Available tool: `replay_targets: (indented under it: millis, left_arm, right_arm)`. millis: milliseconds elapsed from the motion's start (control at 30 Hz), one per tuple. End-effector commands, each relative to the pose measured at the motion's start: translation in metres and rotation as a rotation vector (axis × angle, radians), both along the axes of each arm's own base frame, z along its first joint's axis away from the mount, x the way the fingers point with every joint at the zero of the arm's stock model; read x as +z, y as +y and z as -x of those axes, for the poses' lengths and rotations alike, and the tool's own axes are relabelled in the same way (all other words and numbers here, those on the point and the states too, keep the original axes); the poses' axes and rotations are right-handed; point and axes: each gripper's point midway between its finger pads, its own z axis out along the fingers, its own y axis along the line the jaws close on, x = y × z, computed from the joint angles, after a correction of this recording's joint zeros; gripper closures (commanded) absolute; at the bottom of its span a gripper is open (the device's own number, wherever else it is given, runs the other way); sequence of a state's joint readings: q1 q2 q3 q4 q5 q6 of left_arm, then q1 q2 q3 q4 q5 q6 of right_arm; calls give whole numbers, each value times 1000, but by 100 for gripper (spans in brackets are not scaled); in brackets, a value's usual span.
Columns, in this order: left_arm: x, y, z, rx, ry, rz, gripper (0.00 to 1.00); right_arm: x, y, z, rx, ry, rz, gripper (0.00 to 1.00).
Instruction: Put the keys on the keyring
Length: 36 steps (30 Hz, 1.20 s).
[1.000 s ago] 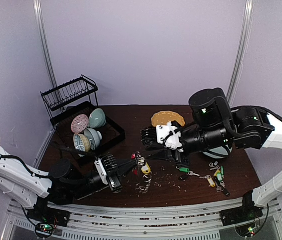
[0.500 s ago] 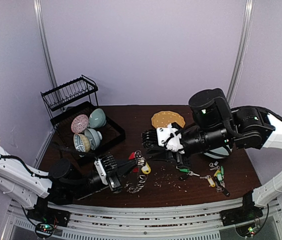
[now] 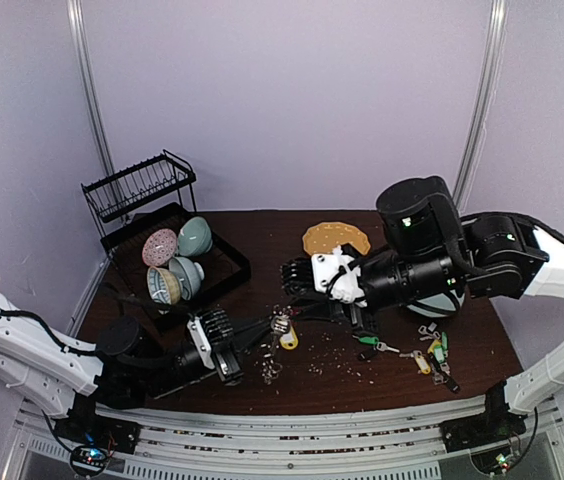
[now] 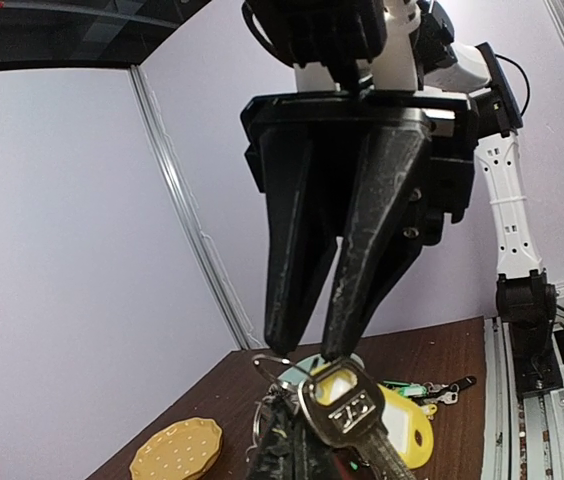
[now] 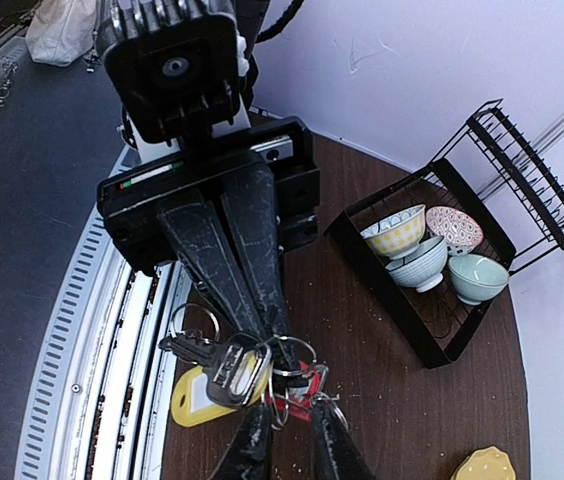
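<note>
1. L gripper low over front-centre of table, jaws pressed together on the keyring. Exact bite point lost among the silver loops.
2. R gripper facing it tip to tip, jaws only a narrow slit apart. Rings crowded btwn them in R wrist view, but pinching or merely straddling: cannot tell.
3. One silver key w/ yellow tag hanging at the bunch, right by both sets of tips. Threaded on or just lying against it: not clear.
4. Red bit peeking from behind the loops in R wrist view. Ring part or key tag: hard to say.
5. Other keys in a loose heap on table, well apart to the R. Green tag visible, rest too small to sort.
6. Own fingers in both wrist views cut by bottom edge, only the tips in frame.
7. Back L: dish rack w/ bowls. Yellow plate at back centre.
</note>
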State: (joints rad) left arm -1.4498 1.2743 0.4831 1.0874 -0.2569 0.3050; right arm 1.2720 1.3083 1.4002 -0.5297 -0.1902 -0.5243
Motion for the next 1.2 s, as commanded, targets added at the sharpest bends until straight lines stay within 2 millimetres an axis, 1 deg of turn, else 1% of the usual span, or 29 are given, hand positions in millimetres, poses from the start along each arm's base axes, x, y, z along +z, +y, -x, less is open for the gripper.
replay_targets:
  millis: [0, 167, 367, 500, 567, 633, 733, 1067, 1167]
  left_arm:
    - [33, 9, 2, -10, -27, 107, 100]
    - [32, 10, 2, -5, -25, 104, 100]
    - [32, 11, 1, -3, -24, 106, 100]
    - [32, 11, 2, -4, -25, 102, 100]
    - [32, 11, 3, -9, -27, 102, 100]
    - [32, 10, 3, -14, -28, 100, 100]
    - [31, 8, 4, -17, -32, 91, 100]
    - [32, 8, 5, -25, -36, 95, 100]
    - [31, 7, 6, -29, -35, 91, 100]
  right_arm:
    - [-9, 1, 3, 18, 10, 37, 83]
    - [-10, -2, 11, 53, 29, 39, 80]
    - [-11, -2, 9, 44, 29, 38, 78]
    - [-5, 1, 9, 39, 28, 8, 81]
    - [-4, 1, 4, 16, 14, 7, 82]
    - [-2, 1, 1, 5, 6, 0, 85]
    - [3, 3, 2, 10, 6, -20, 87]
    - [-8, 6, -1, 7, 2, 16, 89]
    - [-5, 8, 0, 13, 4, 9, 95]
